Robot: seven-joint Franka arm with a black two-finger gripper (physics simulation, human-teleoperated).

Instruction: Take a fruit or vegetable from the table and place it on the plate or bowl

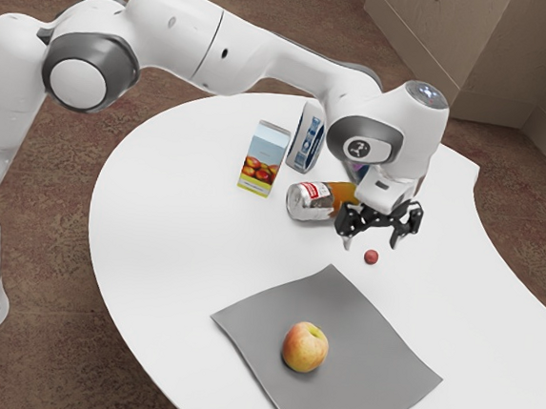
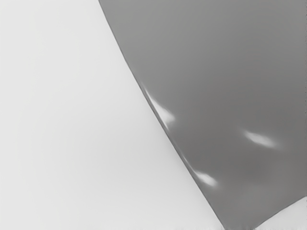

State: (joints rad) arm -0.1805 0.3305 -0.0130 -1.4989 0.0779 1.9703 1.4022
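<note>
Exterior view first: we see the white arm [image 1: 220, 42] coming in from the upper left of the frame and bending down over the white tabletop [image 1: 164, 243]. Its black gripper [image 1: 371, 240] hangs right of centre. The fingers [image 1: 348, 232] are spread wide, with nothing between them.

A small red fruit [image 1: 372, 258] lies on the bare tabletop, just below the fingertips in the frame and apart from them. We cannot tell how high the gripper stands over it.

Lower in the frame a flat gray mat [image 1: 372, 385] lies with one corner pointing up toward the small red fruit. An apple [image 1: 304, 347] — yellow with a red blush — rests near its middle.

Behind the gripper a clear bottle [image 1: 312, 199] with a white and red label lies on its side, its orange end hidden by the hand. Up and left of it a juice carton [image 1: 264, 158] printed with fruit stands upright. A blue and white carton [image 1: 307, 136] stands just beside it, partly behind the arm.

Wrist view: we look down on the edge where the gray mat [image 2: 230, 72] meets the white tabletop [image 2: 62, 120] — a few bright glints sit on the gray surface.
</note>
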